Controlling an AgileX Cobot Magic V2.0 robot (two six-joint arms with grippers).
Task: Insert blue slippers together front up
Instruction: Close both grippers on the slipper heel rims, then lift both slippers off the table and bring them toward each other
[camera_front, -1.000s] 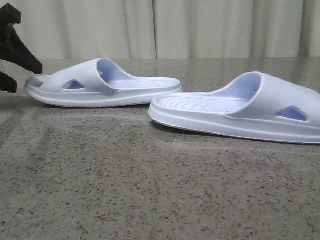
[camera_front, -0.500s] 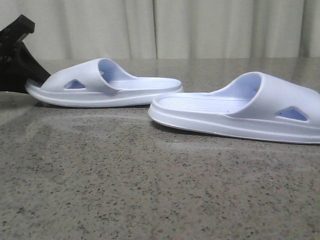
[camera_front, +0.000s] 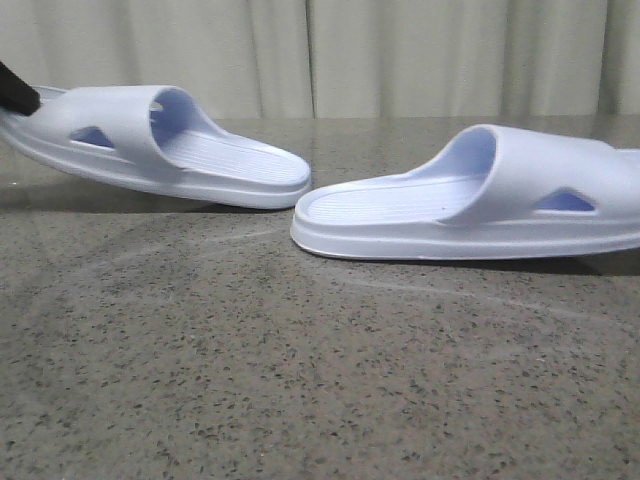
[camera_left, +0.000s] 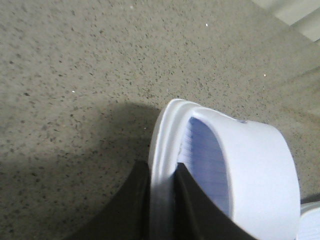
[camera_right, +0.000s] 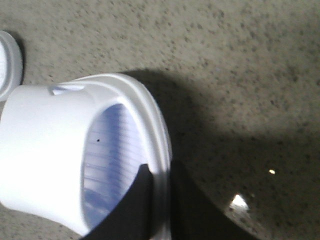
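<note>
Front view: left slipper (camera_front: 150, 140) tilted, toe end raised off the speckled surface (camera_front: 300, 380), heel low near the right slipper (camera_front: 470, 195), which lies almost flat. Left claw (camera_left: 161, 210) pinches the left slipper's toe rim. Right claw (camera_right: 155, 210) is clamped on the right slipper's toe rim.

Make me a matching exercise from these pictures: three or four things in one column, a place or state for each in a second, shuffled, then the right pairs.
Things:
1. left slipper
2. right slipper
3. left gripper
4. table

States:
A. speckled grey stone surface
B. toe end raised, tilted, heel low
C. lying near level, heel toward the middle
D. pinching a slipper's toe rim

Pairs: 1-B, 2-C, 3-D, 4-A
</note>
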